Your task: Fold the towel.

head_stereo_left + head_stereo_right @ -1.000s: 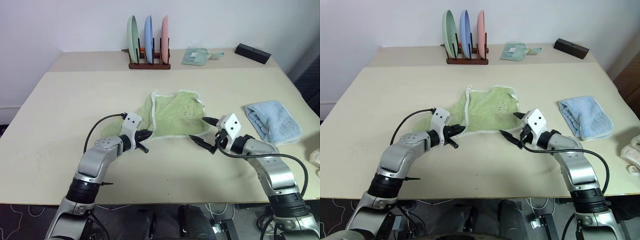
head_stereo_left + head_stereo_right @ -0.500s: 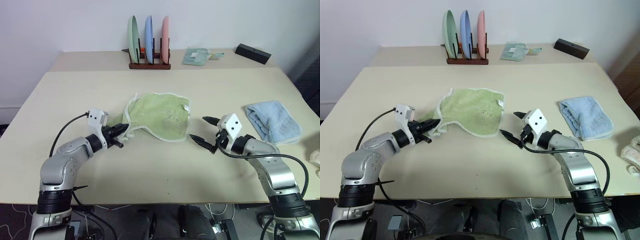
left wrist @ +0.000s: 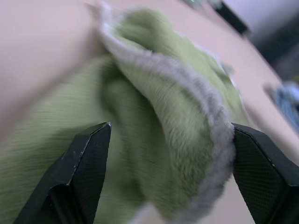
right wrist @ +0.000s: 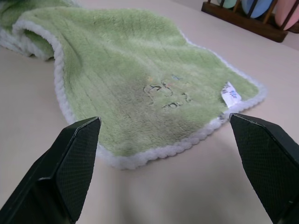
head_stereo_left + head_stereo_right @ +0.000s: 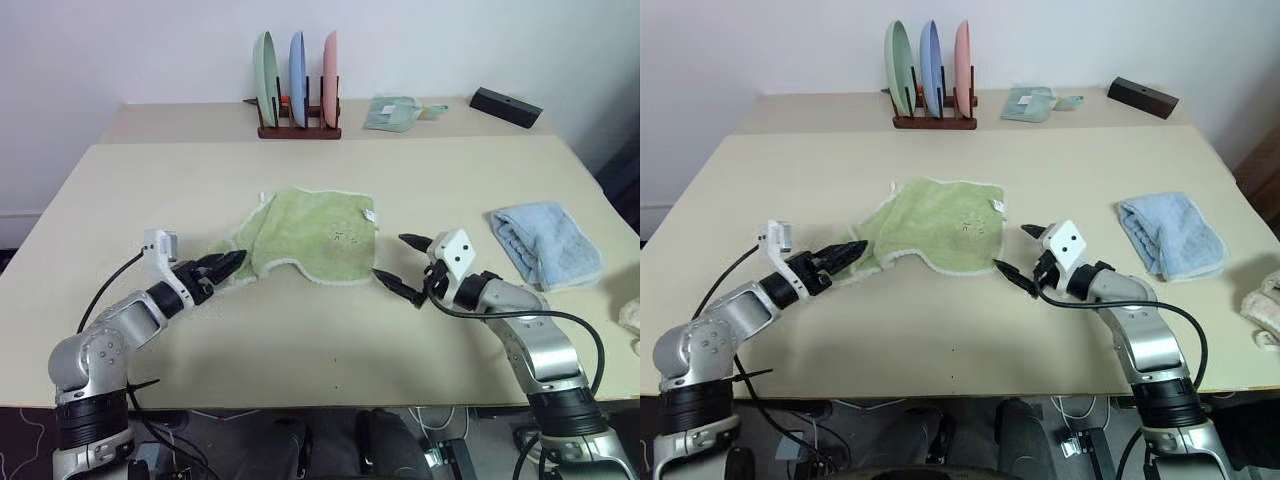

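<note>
Nearest the camera, the left gripper [image 5: 222,266] sits low over the beige table [image 5: 300,345], its two black fingers spread apart with the bunched left end of the towel lying between and just ahead of them; whether the tips touch the cloth cannot be told. The right gripper [image 5: 402,263] hovers just off the towel's right edge, fingers spread wide and holding nothing. Between the two grippers, the light green towel [image 5: 315,232] lies in the middle of the table, mostly flat, with its white stitched edging, a small embroidered mark [image 4: 164,91] near the centre and a white tag [image 4: 230,93] at its right corner; its left end is rumpled and folded over on itself. To the right, well apart, a light blue towel [image 5: 546,243] lies folded. Farther back, a wooden rack [image 5: 298,129] holds three upright plates, green, blue and pink, with a small pale teal cloth [image 5: 392,112] and a black box [image 5: 505,106] beyond to the right.
</note>
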You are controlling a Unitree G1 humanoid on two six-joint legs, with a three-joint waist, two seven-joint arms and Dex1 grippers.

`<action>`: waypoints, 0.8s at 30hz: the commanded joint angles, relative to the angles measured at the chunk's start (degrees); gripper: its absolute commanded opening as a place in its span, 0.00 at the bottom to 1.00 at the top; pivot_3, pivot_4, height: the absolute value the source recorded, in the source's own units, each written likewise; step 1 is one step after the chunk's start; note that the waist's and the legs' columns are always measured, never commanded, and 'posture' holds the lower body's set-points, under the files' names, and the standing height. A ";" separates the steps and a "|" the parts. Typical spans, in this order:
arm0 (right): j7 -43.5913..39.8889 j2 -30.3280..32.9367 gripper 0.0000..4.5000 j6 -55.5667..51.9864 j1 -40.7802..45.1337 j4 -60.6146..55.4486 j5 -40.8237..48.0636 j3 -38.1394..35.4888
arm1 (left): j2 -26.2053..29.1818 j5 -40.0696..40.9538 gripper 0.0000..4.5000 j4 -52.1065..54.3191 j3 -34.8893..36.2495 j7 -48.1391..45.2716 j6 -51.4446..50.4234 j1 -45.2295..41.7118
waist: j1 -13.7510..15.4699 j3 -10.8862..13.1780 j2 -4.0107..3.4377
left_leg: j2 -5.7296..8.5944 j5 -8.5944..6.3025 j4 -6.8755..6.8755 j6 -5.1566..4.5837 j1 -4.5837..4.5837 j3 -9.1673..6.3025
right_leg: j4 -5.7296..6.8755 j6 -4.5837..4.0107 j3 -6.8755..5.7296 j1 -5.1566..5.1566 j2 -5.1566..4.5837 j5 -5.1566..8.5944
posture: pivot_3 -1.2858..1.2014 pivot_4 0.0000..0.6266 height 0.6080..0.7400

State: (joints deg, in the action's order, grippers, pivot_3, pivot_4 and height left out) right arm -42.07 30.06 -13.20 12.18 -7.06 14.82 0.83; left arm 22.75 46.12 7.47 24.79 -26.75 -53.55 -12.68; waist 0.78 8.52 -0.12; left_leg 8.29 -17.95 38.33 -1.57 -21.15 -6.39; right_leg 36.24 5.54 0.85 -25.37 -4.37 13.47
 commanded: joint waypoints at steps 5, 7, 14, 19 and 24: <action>0.14 -0.68 1.00 0.91 0.98 -1.36 0.34 -0.47 | 0.45 2.33 0.85 0.98 0.02 1.38 -0.58 -1.01 | -0.07 0.00 0.00 | 0.00 0.00 0.00 0.00 0.00 0.00 | 0.00 0.00 0.00 0.00 0.01 0.00 | 0.52 0.24 1.00; 0.03 -0.71 1.00 1.20 1.02 -1.03 0.33 -0.52 | 0.34 2.37 0.85 1.20 -0.24 1.44 -0.51 -1.02 | -0.07 0.00 0.00 | 0.00 0.00 0.00 0.00 0.00 0.00 | 0.00 0.00 0.00 0.00 0.00 0.00 | 0.52 0.24 1.00; -0.17 -0.72 1.00 1.60 0.76 -1.00 0.28 -0.38 | 1.39 1.43 0.56 2.55 -1.70 1.50 0.10 0.17 | -0.08 0.00 0.00 | 0.00 0.00 0.00 0.00 0.00 0.00 | 0.00 0.00 0.00 0.00 0.01 0.00 | 0.52 0.24 1.00; -0.59 -0.63 1.00 1.57 1.33 -0.77 0.19 0.09 | 1.86 2.09 0.01 4.28 1.42 2.93 1.70 2.09 | -0.11 0.00 0.00 | 0.00 0.00 -0.01 0.00 0.00 0.00 | 0.00 0.00 0.00 -0.01 0.01 0.00 | 0.52 0.24 1.00; -1.42 -0.34 1.00 1.88 2.02 0.12 0.07 0.24 | 3.74 1.51 0.01 8.23 2.08 1.38 4.69 5.44 | -0.10 0.00 0.00 | -0.01 0.00 -0.02 0.01 0.01 0.00 | 0.00 0.00 0.01 0.00 0.01 0.00 | 0.52 0.24 1.00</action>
State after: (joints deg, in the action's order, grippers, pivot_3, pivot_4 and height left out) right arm -43.18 29.75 -12.48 12.94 -6.44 14.72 1.56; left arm 25.09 47.45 12.63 25.20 -24.12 -51.03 -7.66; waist 0.68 8.52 -0.12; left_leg 8.28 -17.95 38.31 -1.57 -21.14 -6.39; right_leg 36.24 5.54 0.85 -25.37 -4.37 13.48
